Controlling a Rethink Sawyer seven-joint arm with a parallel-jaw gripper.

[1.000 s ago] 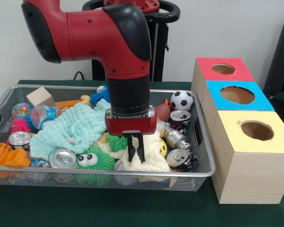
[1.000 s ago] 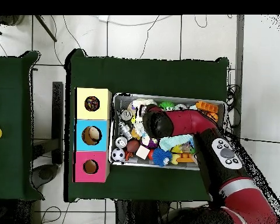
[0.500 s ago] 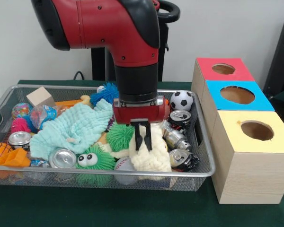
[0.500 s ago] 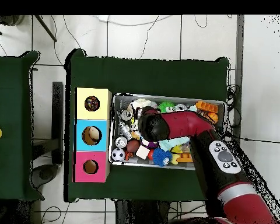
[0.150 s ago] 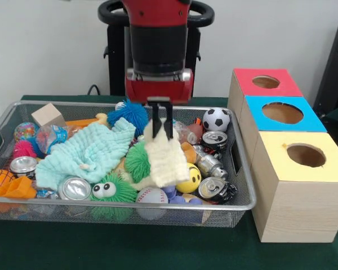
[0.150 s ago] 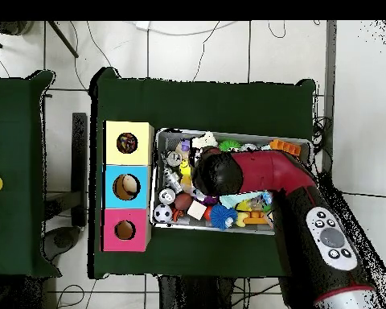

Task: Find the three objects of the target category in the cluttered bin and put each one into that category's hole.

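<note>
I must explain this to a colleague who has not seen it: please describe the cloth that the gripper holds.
In the wire basket, look under the gripper. The cream cloth hangs from its shut fingers, beside a larger mint cloth lying flat.

I see a pale yellow cloth (image 5: 165,162) hanging from the end effector (image 5: 160,130), which pinches its upper edge; it droops in soft folds above the middle of the wire basket (image 5: 236,203), its lower end near a yellow smiley ball (image 5: 190,179). A second cloth, light green (image 5: 87,153), lies crumpled and spread over the toys in the basket's left half. At the basket's right stand three wooden boxes, each with a round hole on top: red (image 5: 265,82), blue (image 5: 281,112), yellow (image 5: 305,155).
</note>
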